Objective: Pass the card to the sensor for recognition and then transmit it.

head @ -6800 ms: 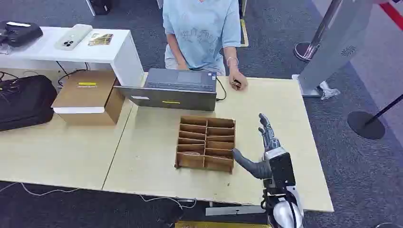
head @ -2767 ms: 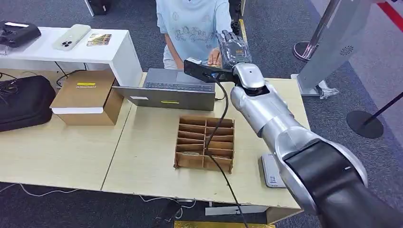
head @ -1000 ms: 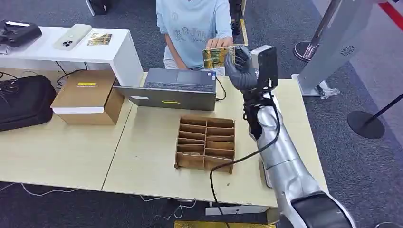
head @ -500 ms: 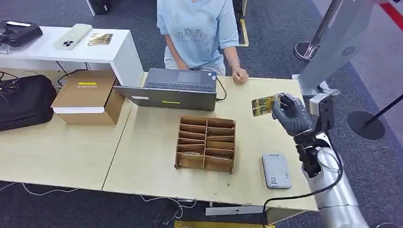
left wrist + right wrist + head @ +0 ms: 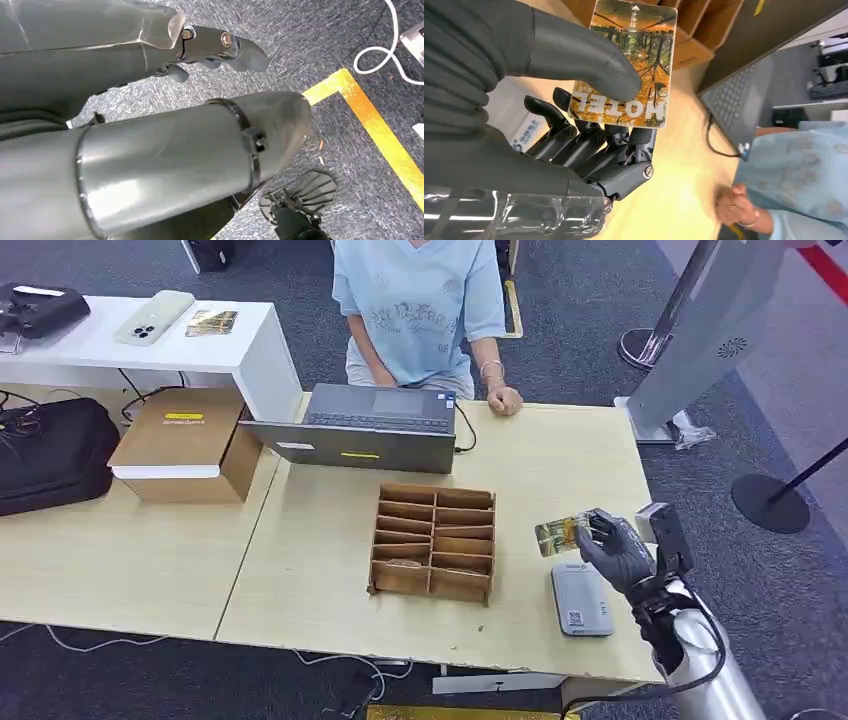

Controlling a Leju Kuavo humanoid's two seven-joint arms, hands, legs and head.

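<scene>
My right hand (image 5: 612,549) holds a hotel card (image 5: 560,533) with an autumn forest print, pinched between thumb and fingers (image 5: 589,60). The card (image 5: 631,65) hangs just above the table, over the far end of the grey sensor pad (image 5: 581,599), which lies flat near the table's front right edge. In the right wrist view the card reads "HOTEL" and its free end points toward the wooden organiser (image 5: 684,25). My left hand (image 5: 220,47) hangs low beside the robot's body above grey carpet, fingers extended, holding nothing.
A brown compartment organiser (image 5: 432,541) stands mid-table, left of the sensor. A laptop (image 5: 370,426) sits at the far edge, with a person (image 5: 420,310) behind it resting a hand (image 5: 503,400) on the table. A cardboard box (image 5: 185,444) and black bag (image 5: 50,452) lie at left.
My right hand has carried the card from the person at the far side down toward the near right of the table; it now hovers just above the sensor pad. The person's hand rests on the table.
</scene>
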